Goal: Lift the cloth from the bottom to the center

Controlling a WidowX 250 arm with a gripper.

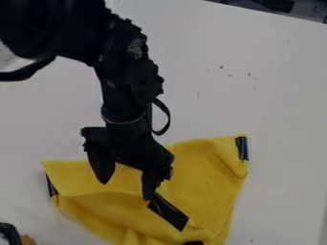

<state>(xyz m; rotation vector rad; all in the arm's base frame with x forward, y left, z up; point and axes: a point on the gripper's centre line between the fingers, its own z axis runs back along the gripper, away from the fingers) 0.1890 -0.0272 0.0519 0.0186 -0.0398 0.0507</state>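
Find the yellow cloth (207, 184) low on the pale tabletop (281, 110), running off the bottom of the view. To its right, see a broad stretch of surface; above, more of the same up to a slanting table edge (268, 12) at the top right. To the left, note a narrower strip, with a black and orange-brown object (13, 235) in the bottom left corner. Picture the black gripper (127, 189) over the cloth's left half, with 2 fingers spread apart, 1 tip right beside a dark patch (168, 212); can't tell whether touching the fabric. Looks rumpled, with a fold across the left half, creases lower down, and 3 more dark patches: 1 upper right, 1 far left, 1 at the bottom.
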